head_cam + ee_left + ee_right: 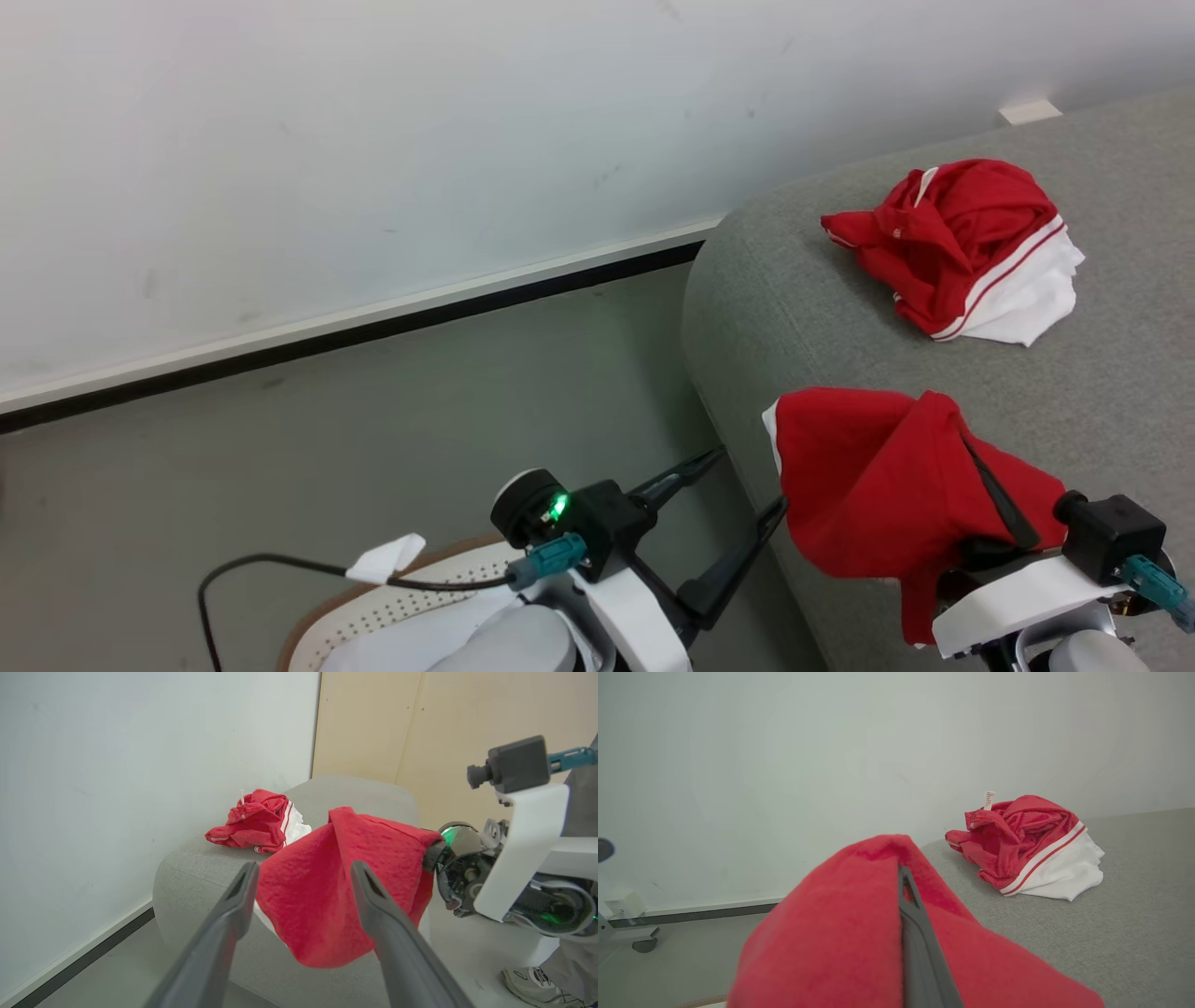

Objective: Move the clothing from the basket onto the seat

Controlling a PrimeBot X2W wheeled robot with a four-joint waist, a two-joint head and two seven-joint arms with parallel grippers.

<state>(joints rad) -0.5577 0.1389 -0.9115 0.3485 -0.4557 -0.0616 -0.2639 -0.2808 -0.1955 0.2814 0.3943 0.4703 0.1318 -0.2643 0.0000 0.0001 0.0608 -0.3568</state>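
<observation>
A plain red garment (pixel 868 485) hangs from my right gripper (pixel 957 415), which is shut on it above the near corner of the grey seat (pixel 794 308); the cloth drapes over the fingers (pixel 915 933). The same garment (pixel 327 891) hangs just beyond my left gripper's tips. A red jersey with white stripes (pixel 962 247) lies crumpled farther back on the seat (pixel 1134 933), and it is also seen as jersey (pixel 257 821) and jersey (pixel 1027 844). My left gripper (pixel 747 485) is open over the floor beside the seat's edge, holding nothing. The basket (pixel 373 607) shows its perforated wall and brown rim at the bottom left.
A white wall with a dark baseboard (pixel 373 327) runs behind the grey floor (pixel 373 439). A black cable (pixel 271 565) loops by the basket. A person's shoe (pixel 537 984) stands on the floor beside the seat. A small white block (pixel 1030 112) lies at the seat's far edge.
</observation>
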